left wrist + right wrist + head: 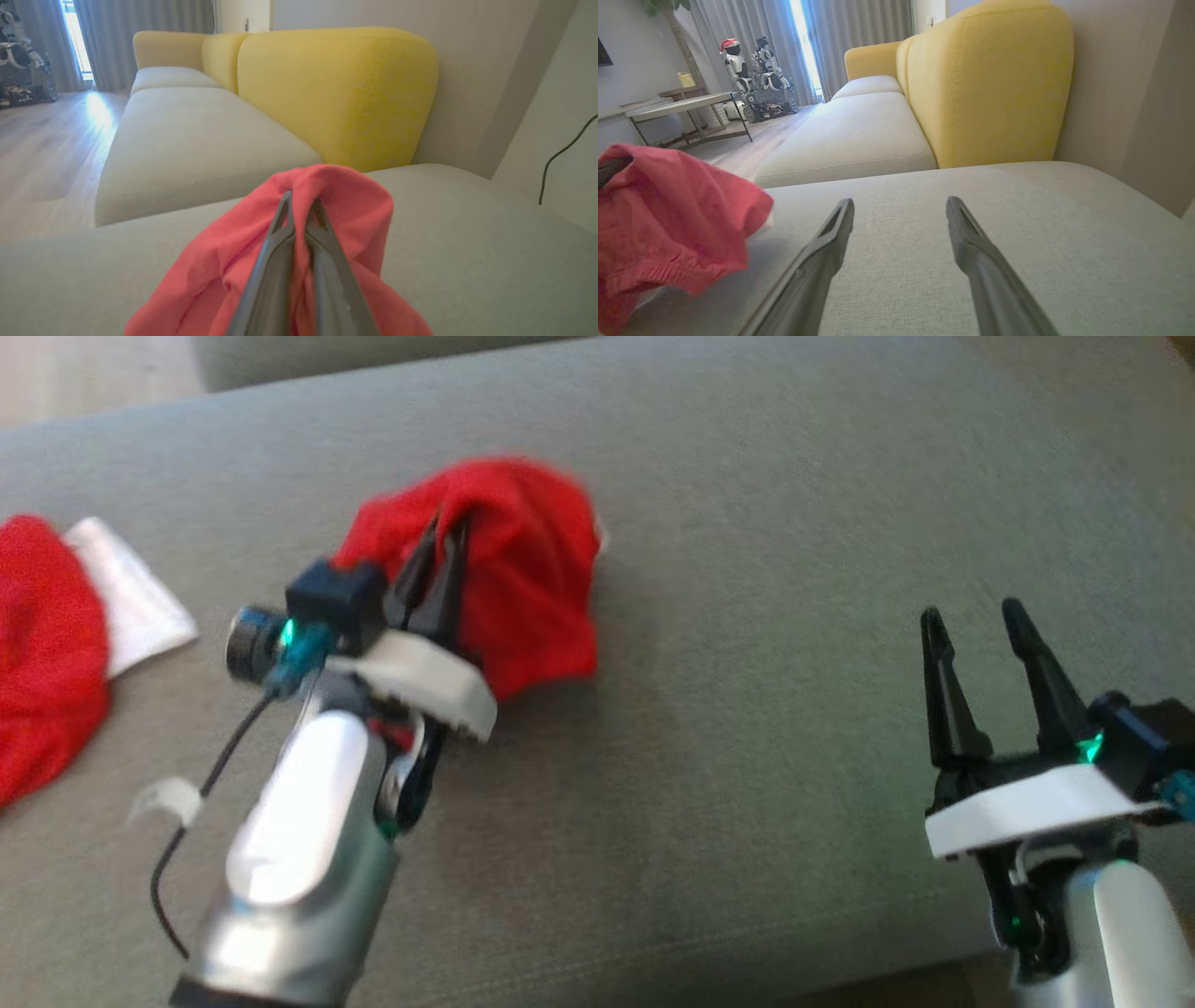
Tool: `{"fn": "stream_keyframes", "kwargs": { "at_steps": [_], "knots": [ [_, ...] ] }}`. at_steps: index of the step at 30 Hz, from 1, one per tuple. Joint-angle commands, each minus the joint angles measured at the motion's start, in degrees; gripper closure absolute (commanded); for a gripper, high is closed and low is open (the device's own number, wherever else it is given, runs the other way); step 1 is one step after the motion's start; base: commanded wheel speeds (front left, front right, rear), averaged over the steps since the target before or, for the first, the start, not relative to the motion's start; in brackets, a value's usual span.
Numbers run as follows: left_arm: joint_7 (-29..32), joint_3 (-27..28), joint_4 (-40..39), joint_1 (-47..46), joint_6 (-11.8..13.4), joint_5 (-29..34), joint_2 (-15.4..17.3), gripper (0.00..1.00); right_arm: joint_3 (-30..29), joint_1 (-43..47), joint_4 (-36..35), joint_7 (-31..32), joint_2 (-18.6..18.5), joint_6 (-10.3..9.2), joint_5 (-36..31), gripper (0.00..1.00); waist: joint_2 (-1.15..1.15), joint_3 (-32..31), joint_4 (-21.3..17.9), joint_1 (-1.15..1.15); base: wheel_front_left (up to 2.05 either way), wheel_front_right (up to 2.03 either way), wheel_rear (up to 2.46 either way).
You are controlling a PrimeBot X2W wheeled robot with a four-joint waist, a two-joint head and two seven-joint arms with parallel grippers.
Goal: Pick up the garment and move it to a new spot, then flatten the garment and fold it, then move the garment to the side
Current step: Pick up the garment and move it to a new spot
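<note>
A red garment (523, 569) hangs bunched over the grey cushion (747, 784), with my left gripper (446, 527) shut on its top fold. In the left wrist view the red garment (355, 210) drapes round the closed fingers (280, 261), and my left gripper (301, 198) pinches the cloth at its tips. My right gripper (971, 614) stands open over the cushion at the right, nothing between its fingers. The right wrist view shows my right gripper (900, 203) open above bare cushion, the red garment (668, 214) off to its left.
Another red cloth (42, 644) with a white piece (131, 593) lies at the cushion's left end. Yellow backrests (336, 93) rise beyond the cushion. Wood floor (42, 149), a low table (677, 105) and a parked robot (756, 79) stand further off.
</note>
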Motion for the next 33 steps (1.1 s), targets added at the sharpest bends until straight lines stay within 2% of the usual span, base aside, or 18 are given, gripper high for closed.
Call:
{"fn": "stream_keyframes", "kwargs": {
  "at_steps": [1, 12, 13, 14, 15, 19, 23, 27, 33],
  "knots": [
    [-0.9, 0.8, 0.1, -5.1, 0.1, 0.5, 0.2, 1.00, 1.7, -3.0, -1.5, -1.0, 0.1, 0.23, 0.8, 0.00, 0.00, 4.4, -5.1, 0.00, 0.00, 0.00, 0.00],
    [-0.3, -8.3, 11.2, -8.5, -3.6, -2.6, -0.4, 1.00, 2.0, -4.5, 0.8, -3.3, 0.4, 0.23, 2.1, 0.00, 0.00, 7.8, -9.0, 0.00, 0.00, 0.00, 0.00],
    [-0.2, -9.4, 11.7, -8.5, -3.8, -3.3, -0.4, 0.91, 2.0, -4.6, 1.0, -3.5, 0.4, 0.23, 2.2, 0.00, 0.00, 7.8, -9.0, 0.00, 0.00, 0.00, 0.00],
    [-0.3, -10.4, 12.0, -8.4, -3.8, -4.2, -0.4, 0.52, 1.9, -4.7, 1.3, -3.7, 0.4, 0.23, 2.2, 0.00, 0.00, 7.7, -8.9, 0.00, 0.00, 0.00, 0.00],
    [-0.6, -11.4, 12.1, -8.4, -3.6, -4.9, -0.4, 0.00, 1.8, -4.7, 1.5, -3.8, 0.4, 0.23, 2.2, 0.00, 0.00, 7.5, -8.6, 0.00, 0.00, 0.00, 0.00],
    [-1.9, -14.3, 11.6, -8.0, -2.3, -6.8, -0.4, 0.00, 1.5, -4.5, 2.2, -4.1, 0.4, 0.23, 2.1, 0.00, 0.00, 6.2, -6.8, 0.00, 0.00, 0.00, 0.00],
    [-3.7, -14.8, 9.7, -7.0, -0.3, -6.7, -0.4, 0.00, 1.2, -4.1, 2.2, -4.0, 0.4, 0.23, 1.8, 0.00, 0.00, 4.2, -4.2, 0.00, 0.00, 0.00, 0.00],
    [-4.7, -13.0, 7.0, -4.6, 1.7, -7.2, 0.4, 0.00, 0.9, -3.4, 2.0, -3.4, 0.4, 0.23, 1.2, 0.00, 0.00, 1.9, -1.1, 0.00, 0.00, 0.00, 0.00],
    [-5.3, -7.7, 1.5, -0.6, 6.1, -7.8, 3.4, 0.00, 0.6, -2.2, 1.3, -2.2, 0.4, 0.23, 0.5, 0.00, 0.00, -0.7, 3.0, 0.00, 0.00, 0.00, 0.00]
  ]
}}
